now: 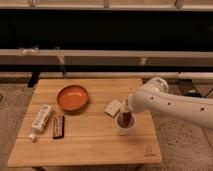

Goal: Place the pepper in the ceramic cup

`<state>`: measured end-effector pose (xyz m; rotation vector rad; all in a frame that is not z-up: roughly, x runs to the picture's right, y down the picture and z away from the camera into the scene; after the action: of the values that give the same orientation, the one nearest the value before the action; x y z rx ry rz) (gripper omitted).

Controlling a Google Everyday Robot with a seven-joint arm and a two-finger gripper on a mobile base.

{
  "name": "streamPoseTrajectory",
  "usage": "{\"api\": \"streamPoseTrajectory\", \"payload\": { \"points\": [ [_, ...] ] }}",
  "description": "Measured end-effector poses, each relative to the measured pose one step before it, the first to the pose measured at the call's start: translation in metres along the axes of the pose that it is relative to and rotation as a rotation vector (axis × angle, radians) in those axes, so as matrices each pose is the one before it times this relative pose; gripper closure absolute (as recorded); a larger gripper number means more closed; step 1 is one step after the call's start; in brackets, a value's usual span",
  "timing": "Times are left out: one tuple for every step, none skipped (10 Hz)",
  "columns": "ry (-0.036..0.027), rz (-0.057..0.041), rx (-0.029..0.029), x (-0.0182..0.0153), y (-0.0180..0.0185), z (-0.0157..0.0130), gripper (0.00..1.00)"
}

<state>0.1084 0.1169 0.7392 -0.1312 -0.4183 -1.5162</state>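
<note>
A low wooden table [90, 142] stands on a speckled floor in front of a long dark wall with a pale rail running across it. A white robot arm [170, 102] reaches in from the right side and bends down toward the table's right edge.

The gripper [127, 114] hangs directly over the ceramic cup [125, 127], a small white round cup standing upright near the right edge of the table, about midway between the far and near edges. The pepper [127, 119] shows as a dark-red shape inside the cup's mouth, right under the gripper. Whether the gripper has hold of the pepper or has let go of it cannot be told, and how far the hand is open cannot be told either.

Just beside the cup, toward the far left of it, lies a small pale flat packet [113, 107], tilted at an angle. Near the middle of the table, toward the far edge, sits a wide shallow orange bowl [72, 98]. By the left edge lies a white tube [41, 120], slanted, and just to its right a dark rectangular bar [58, 126] with a red label lies flat, well apart from the cup.
</note>
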Motion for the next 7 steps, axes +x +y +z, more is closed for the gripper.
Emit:
{"api": "streamPoseTrajectory", "payload": {
  "points": [
    [0.01706, -0.00642, -0.00144, -0.00622, -0.00621, 0.00927, 0.62],
    [0.02037, 0.00646, -0.00388, -0.0017, -0.00095, 0.0033, 0.53],
    [0.01583, 0.01334, -0.00973, -0.00202, 0.00081, 0.00042, 0.43],
    [0.00702, 0.00605, -0.00632, -0.00102, 0.00078, -0.00038, 0.39],
    [-0.00232, -0.00173, 0.00045, 0.00038, -0.0015, 0.00035, 0.38],
    [-0.00473, -0.00059, -0.00387, -0.00183, 0.00065, 0.00036, 0.38],
    [0.01497, 0.00635, -0.00533, -0.00001, 0.00093, -0.00277, 0.38]
  ]
}}
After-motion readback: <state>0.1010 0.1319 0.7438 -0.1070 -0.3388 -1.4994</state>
